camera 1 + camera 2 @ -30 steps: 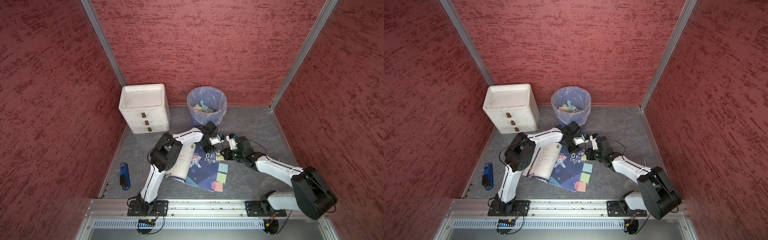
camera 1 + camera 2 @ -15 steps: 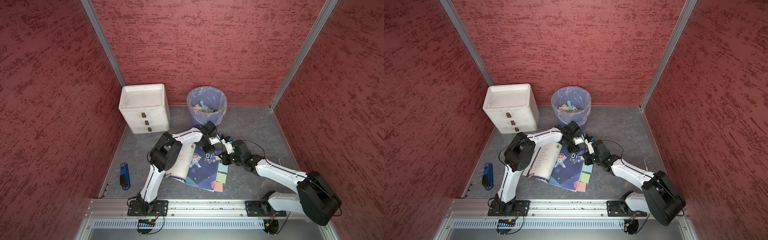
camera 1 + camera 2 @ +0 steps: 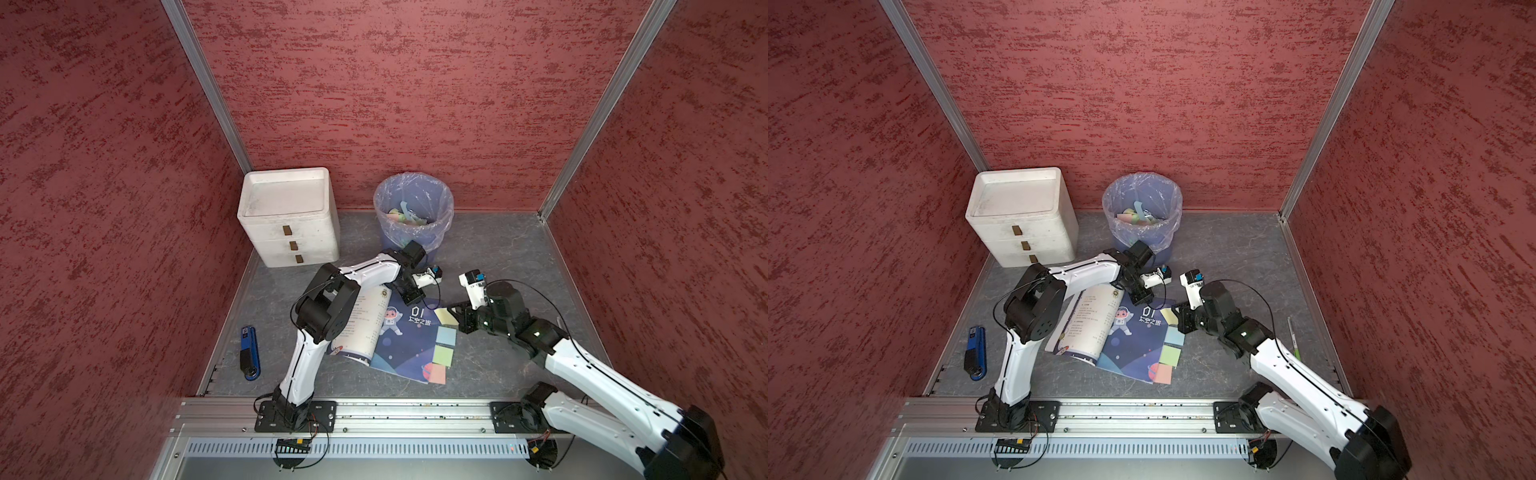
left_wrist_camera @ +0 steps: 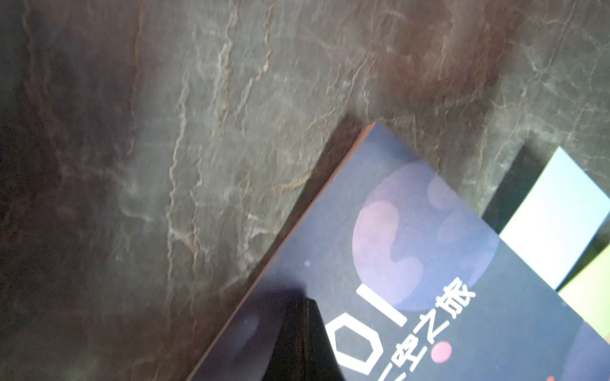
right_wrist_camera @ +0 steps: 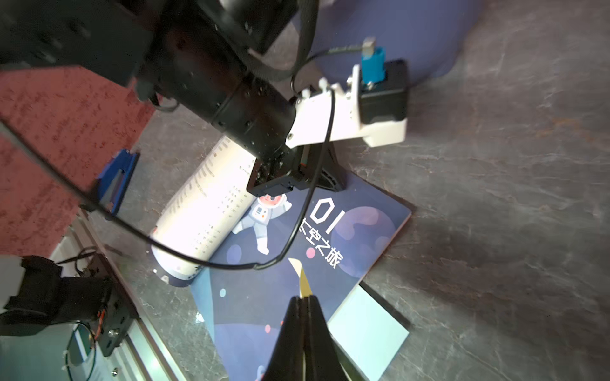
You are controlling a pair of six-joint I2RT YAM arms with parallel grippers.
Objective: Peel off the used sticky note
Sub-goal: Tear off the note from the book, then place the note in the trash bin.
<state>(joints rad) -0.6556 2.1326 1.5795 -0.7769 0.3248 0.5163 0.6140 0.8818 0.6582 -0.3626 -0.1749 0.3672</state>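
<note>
One yellow sticky note [image 3: 445, 316] sits pinched in the closed jaws of the right gripper [image 3: 457, 319], lifted at the far corner of the book [image 3: 399, 349], so the peel looks nearly or fully done; carrying it to the bin [image 3: 376, 199] probably remains, while the left gripper [image 3: 413, 297], shut and empty, pins the page, where a blue note [image 3: 446, 334], green note [image 3: 443, 354] and pink note [image 3: 435, 372] are stuck

White drawer unit [image 3: 289, 220] near lined bin [image 3: 390, 239], blue tool [image 3: 250, 353] well apart
</note>
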